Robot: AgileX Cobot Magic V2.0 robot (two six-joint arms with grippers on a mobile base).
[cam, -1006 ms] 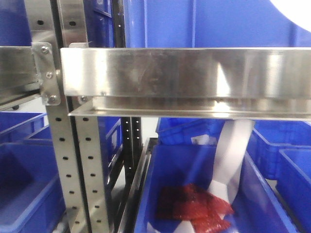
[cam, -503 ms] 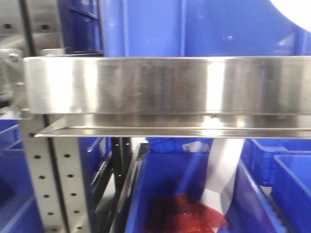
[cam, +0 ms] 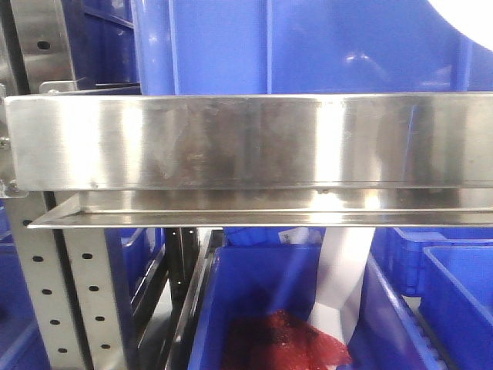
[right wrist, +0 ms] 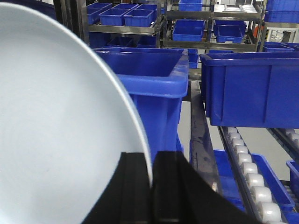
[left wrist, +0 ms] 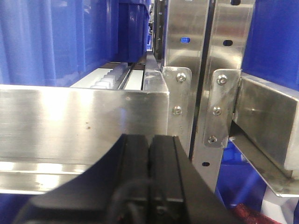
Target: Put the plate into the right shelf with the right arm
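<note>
Plate rim pinched in right fingers; with so thin a grip, striking the blue bin could knock it loose. Left fingers pressed together.

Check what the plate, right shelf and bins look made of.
Plate: smooth plain white with a soft sheen, probably glazed ceramic; melamine possible.
Right shelf: brushed stainless steel by the look, with streaky reflections along the rail.
Bins: moulded blue plastic, semi-gloss, thick rolled rims.
</note>
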